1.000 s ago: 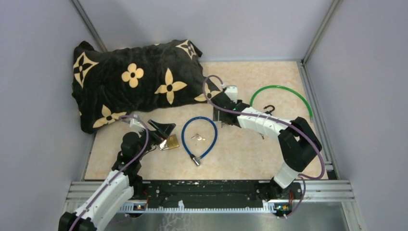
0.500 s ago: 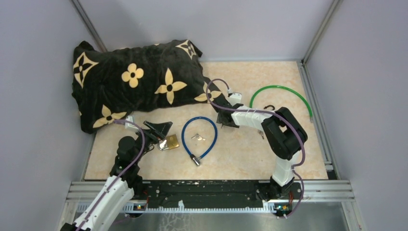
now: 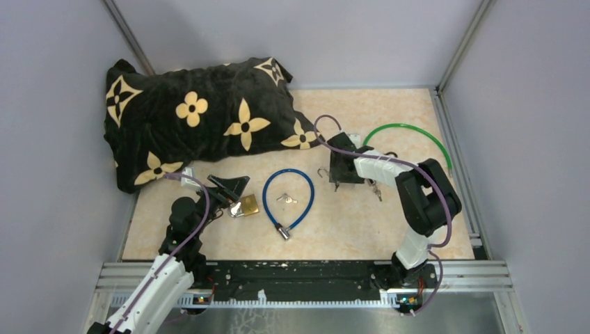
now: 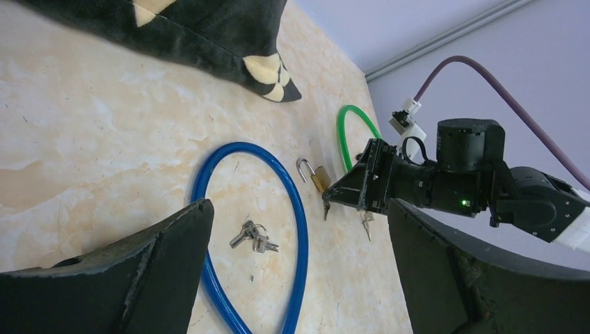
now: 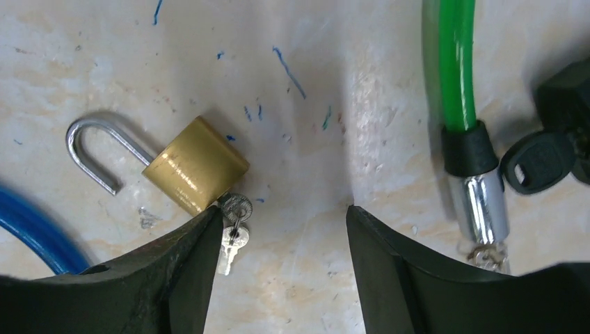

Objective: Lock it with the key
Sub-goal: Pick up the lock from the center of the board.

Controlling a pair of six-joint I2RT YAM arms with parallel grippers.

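the right gripper (image 5: 282, 209) hangs low over the beige marbled worktop (image 3: 348, 223) with its fingers spread and nothing between them. just beside its left finger lies the small brass padlock (image 5: 195, 175), flat on the worktop, its silver shackle swung open with one end free. a small silver key (image 5: 230, 243) on a ring touches the bottom corner of the padlock's body; whether it sits in the keyhole cannot be told. on the other side of this gripper lies the green cable lock (image 5: 449, 62) with its black collar and metal tip, and a black-headed key (image 5: 539, 163) beside it. the left gripper (image 4: 299, 205) is also spread wide and holds nothing. ahead of it on the worktop lies the blue cable loop (image 4: 296, 209), with a bunch of silver keys (image 4: 252, 236) inside the loop. in the top view a second brass padlock (image 3: 245, 206) lies just beside the left gripper. the black cushion with cream flower shapes (image 3: 195, 115) fills the far left corner.
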